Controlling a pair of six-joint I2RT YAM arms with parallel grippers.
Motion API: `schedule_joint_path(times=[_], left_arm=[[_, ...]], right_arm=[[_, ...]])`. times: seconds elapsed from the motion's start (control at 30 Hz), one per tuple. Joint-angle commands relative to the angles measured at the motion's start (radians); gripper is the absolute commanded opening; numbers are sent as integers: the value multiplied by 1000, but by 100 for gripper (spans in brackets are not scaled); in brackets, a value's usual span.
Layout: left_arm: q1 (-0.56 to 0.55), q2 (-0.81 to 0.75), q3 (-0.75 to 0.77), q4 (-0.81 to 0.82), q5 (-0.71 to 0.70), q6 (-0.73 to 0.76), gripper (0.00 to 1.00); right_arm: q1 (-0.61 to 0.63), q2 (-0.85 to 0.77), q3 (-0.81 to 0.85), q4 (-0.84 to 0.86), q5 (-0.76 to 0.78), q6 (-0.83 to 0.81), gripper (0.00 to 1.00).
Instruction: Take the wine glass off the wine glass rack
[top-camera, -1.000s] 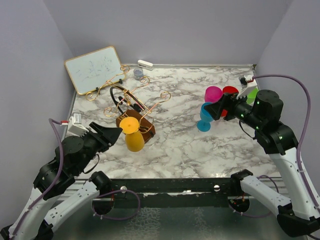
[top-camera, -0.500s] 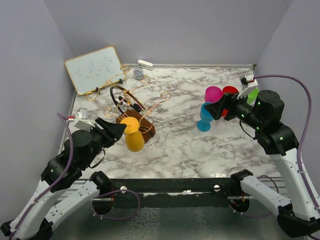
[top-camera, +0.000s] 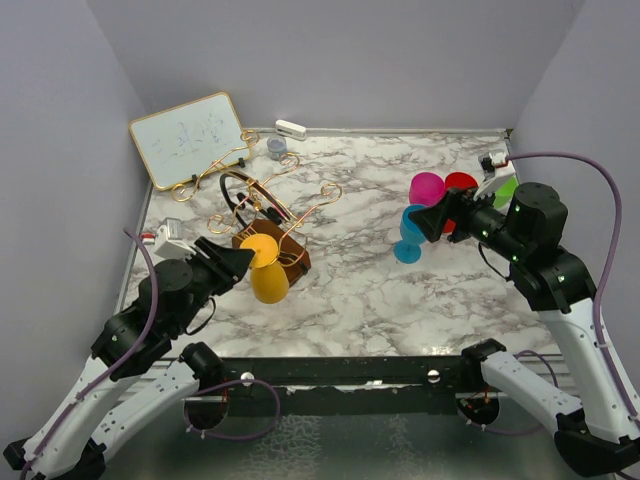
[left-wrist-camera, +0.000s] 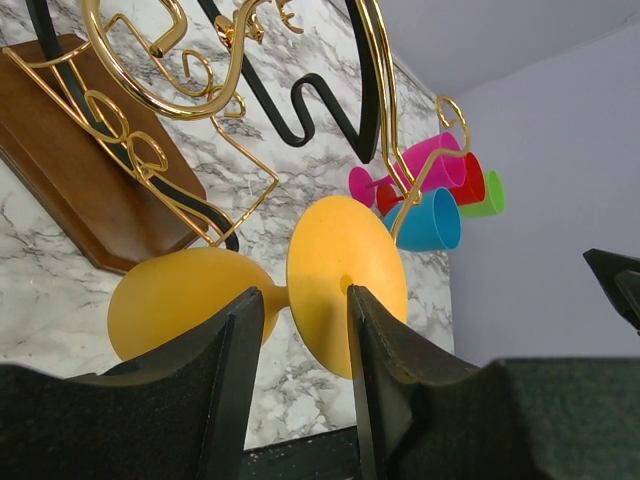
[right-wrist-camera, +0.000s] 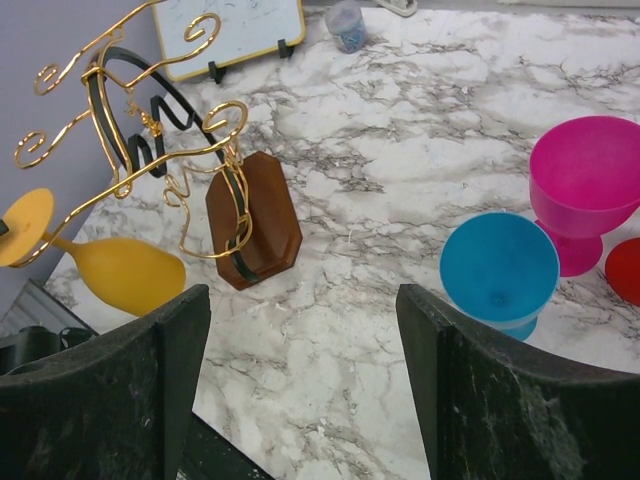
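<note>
The yellow wine glass (top-camera: 268, 282) hangs tilted from a front hook arm of the copper-gold wine glass rack (top-camera: 262, 205), its foot up and its bowl low beside the brown wooden base (top-camera: 296, 258). My left gripper (top-camera: 238, 262) is open right at the glass's foot. In the left wrist view the gripper (left-wrist-camera: 300, 312) has one finger on each side of the stem and the foot's near edge of the glass (left-wrist-camera: 345, 275); I cannot tell whether they touch. My right gripper (top-camera: 426, 221) is open and empty, held above the table by the blue cup; it also shows in the right wrist view (right-wrist-camera: 303, 300).
Blue (top-camera: 410, 236), pink (top-camera: 426, 187), red (top-camera: 462, 183) and green (top-camera: 505, 190) glasses stand at the right. A small whiteboard (top-camera: 188, 138) leans at the back left, with a grey cup (top-camera: 276, 147) and a white object (top-camera: 290, 128) by the back wall.
My left arm has moved forward, bringing its open gripper right up to the yellow glass's foot. The right arm and the glass have not moved.
</note>
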Motion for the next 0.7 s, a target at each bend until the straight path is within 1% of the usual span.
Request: schedule_joint_path(times=[0.0, 0.17, 0.47, 0.57, 0.67], left_arm=[[-3, -18, -14, 44, -40, 1, 41], [-3, -20, -22, 51, -44, 1, 41], [-3, -26, -49, 90, -40, 5, 37], [-3, -22, -54, 100, -39, 8, 33], [-3, -20, -55, 104, -40, 8, 26]], right_arm=[[-3, -18, -12, 48, 6, -6, 74], [-3, -18, -12, 52, 1, -4, 74], [-3, -27, -22, 62, -11, 11, 74], [-4, -33, -24, 65, -7, 12, 74], [-3, -40, -27, 68, -7, 16, 74]])
